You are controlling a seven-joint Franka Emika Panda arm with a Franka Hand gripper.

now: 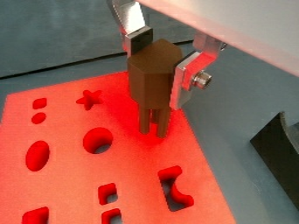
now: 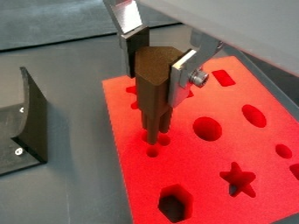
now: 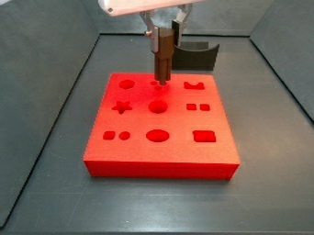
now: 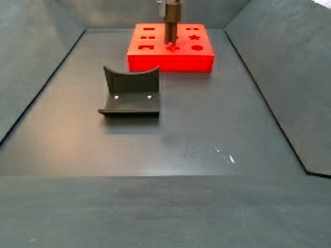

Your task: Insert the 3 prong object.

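Between pincer (image 1: pixel 163 63) plates, brown prong stick (image 1: pixel 151 83)

Both wrist views ride tight over the gripper (image 1: pixel 158 66) from seemingly opposite sides, while one side view looks steeply down on the red block (image 3: pixel 160 128) and another sits high, far behind the fixture (image 4: pixel 130 92).

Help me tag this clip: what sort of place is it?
Likely a robot test cell: dark walled floor, red block with shaped holes, fixture. Above the block, the tool grips the 3 prong object.
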